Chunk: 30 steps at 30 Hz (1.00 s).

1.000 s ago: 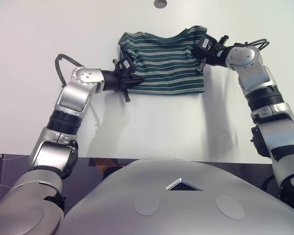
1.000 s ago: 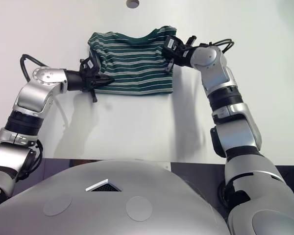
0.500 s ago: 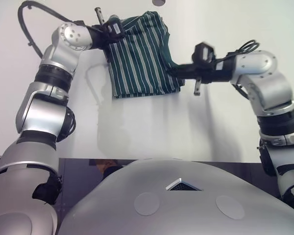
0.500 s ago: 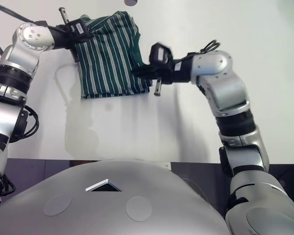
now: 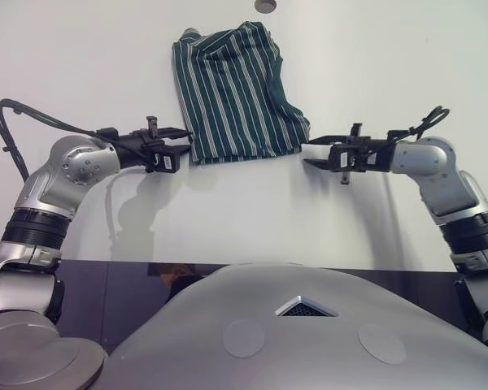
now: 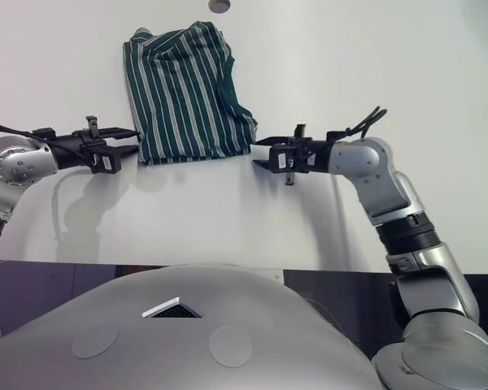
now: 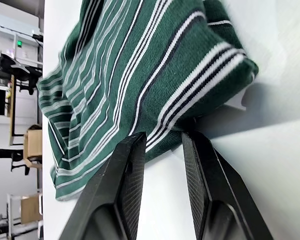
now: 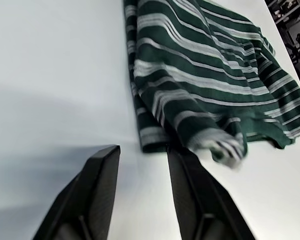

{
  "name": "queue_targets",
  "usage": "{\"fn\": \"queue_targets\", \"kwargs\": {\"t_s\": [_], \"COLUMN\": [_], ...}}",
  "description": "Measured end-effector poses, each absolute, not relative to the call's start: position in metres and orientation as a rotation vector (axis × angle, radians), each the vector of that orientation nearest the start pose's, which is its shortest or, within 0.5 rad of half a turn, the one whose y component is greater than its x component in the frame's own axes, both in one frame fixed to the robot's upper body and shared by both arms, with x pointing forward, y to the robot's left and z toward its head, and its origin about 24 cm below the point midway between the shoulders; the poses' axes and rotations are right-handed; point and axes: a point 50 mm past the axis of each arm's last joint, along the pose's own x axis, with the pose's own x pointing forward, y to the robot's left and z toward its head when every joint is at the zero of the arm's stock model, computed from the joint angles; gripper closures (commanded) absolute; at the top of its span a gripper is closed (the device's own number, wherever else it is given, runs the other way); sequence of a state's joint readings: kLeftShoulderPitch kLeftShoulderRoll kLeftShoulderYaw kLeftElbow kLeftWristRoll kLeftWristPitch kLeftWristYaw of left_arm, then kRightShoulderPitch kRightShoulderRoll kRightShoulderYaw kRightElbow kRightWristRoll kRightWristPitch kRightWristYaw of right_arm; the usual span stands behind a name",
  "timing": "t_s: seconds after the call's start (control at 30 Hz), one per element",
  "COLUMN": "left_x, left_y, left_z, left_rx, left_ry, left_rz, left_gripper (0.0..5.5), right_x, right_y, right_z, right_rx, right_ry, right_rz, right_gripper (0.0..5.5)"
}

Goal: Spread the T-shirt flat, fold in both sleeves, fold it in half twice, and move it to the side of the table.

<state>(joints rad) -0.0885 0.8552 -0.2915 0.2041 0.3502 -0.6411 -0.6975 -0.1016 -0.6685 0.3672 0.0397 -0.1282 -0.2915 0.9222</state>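
T-shirt (image 5: 232, 93), green with pale stripes and folded into a rough rectangle, lies toward the far middle of the white table (image 5: 81, 65), with a small round grey disc (image 5: 265, 5) just beyond it. The left hand (image 5: 179, 145) sits just beside its near left corner and the right hand (image 5: 311, 152) just beside its near right corner, both with fingers spread and holding nothing. Cardboard boxes (image 7: 32, 147) stand in the room past the table's edge.

Striped T-shirt (image 6: 187, 93) on white table (image 6: 366, 57), left gripper (image 6: 132, 142) and right gripper (image 6: 260, 154) beside its near corners
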Motion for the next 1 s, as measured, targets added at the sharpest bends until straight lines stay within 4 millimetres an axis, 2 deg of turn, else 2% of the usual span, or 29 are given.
{"fn": "queue_targets", "kwargs": {"t_s": [0.13, 0.23, 0.33, 0.43, 0.5, 0.6, 0.67, 0.73, 0.8, 0.93, 1.0], "left_x": [0.220, 0.221, 0.226, 0.223, 0.213, 0.201, 0.192, 0.194, 0.199, 0.203, 0.204], "left_y": [0.209, 0.213, 0.220, 0.221, 0.214, 0.207, 0.201, 0.196, 0.187, 0.180, 0.181], "left_z": [0.045, 0.048, 0.060, 0.072, 0.076, 0.066, 0.050, 0.046, 0.042, 0.038, 0.037], "left_rx": [1.223, 1.230, 1.244, 1.262, 1.226, 1.191, 1.195, 1.193, 1.176, 1.153, 1.095], "left_ry": [-0.005, -0.004, -0.018, -0.045, -0.070, -0.045, -0.010, -0.023, -0.044, -0.033, 0.055], "left_rz": [-1.238, -1.227, -1.207, -1.242, -1.291, -1.357, -1.415, -1.406, -1.391, -1.388, -1.393], "left_gripper": [4.20, 4.20, 4.20, 4.20, 4.20, 4.20, 4.20, 4.20, 4.18, 4.95, 5.33], "right_x": [0.234, 0.238, 0.239, 0.229, 0.228, 0.232, 0.241, 0.245, 0.247, 0.247, 0.246], "right_y": [-0.153, -0.158, -0.162, -0.180, -0.189, -0.185, -0.172, -0.163, -0.157, -0.149, -0.149], "right_z": [0.033, 0.031, 0.033, 0.042, 0.046, 0.043, 0.039, 0.036, 0.033, 0.029, 0.027], "right_rx": [-0.823, -0.822, -0.867, -0.875, -0.885, -0.878, -0.865, -0.842, -0.825, -0.810, -0.807], "right_ry": [0.117, 0.131, 0.125, 0.185, 0.230, 0.230, 0.211, 0.200, 0.192, 0.179, 0.188], "right_rz": [1.265, 1.226, 1.217, 1.246, 1.247, 1.242, 1.235, 1.234, 1.244, 1.272, 1.274], "right_gripper": [3.78, 3.78, 3.78, 3.78, 3.78, 3.78, 3.78, 3.78, 4.19, 5.01, 5.43]}}
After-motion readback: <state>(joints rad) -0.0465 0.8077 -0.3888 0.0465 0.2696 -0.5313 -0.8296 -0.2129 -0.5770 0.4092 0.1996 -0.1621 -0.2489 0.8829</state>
